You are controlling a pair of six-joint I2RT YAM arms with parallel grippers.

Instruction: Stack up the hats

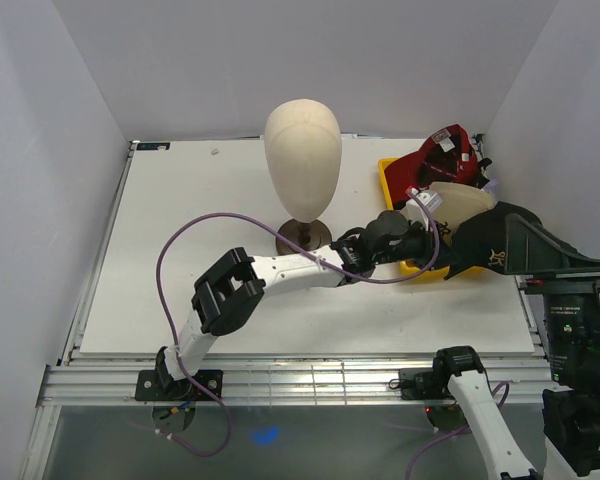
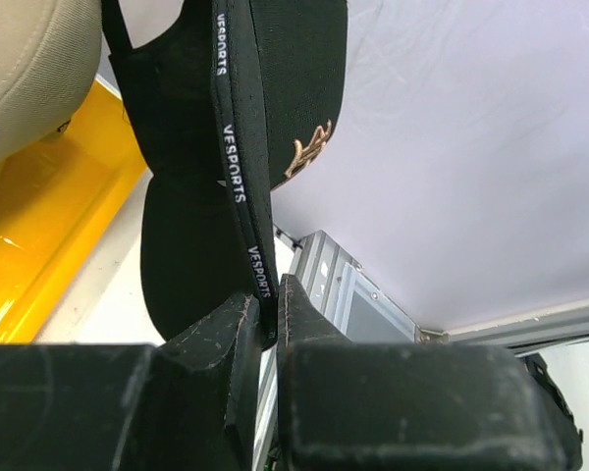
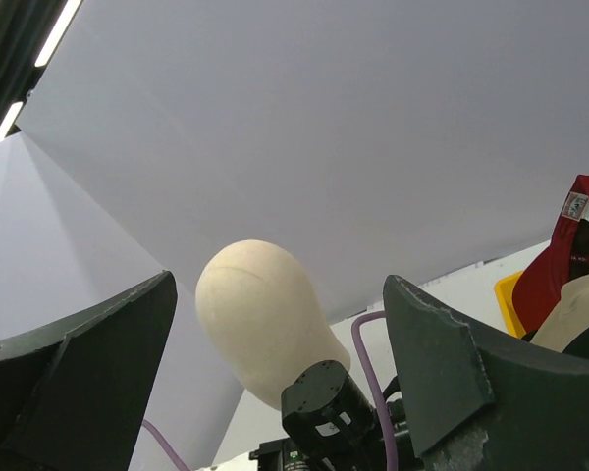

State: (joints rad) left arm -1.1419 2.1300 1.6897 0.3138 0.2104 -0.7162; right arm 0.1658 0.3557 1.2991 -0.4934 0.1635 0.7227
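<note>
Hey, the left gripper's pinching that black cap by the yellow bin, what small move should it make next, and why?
Probably a short lift straight up. The left gripper is shut on the inner band of the black cap, and the cap sits beside the yellow bin with a tan cap close by. Raising it first should clear both before any sideways carry.
</note>
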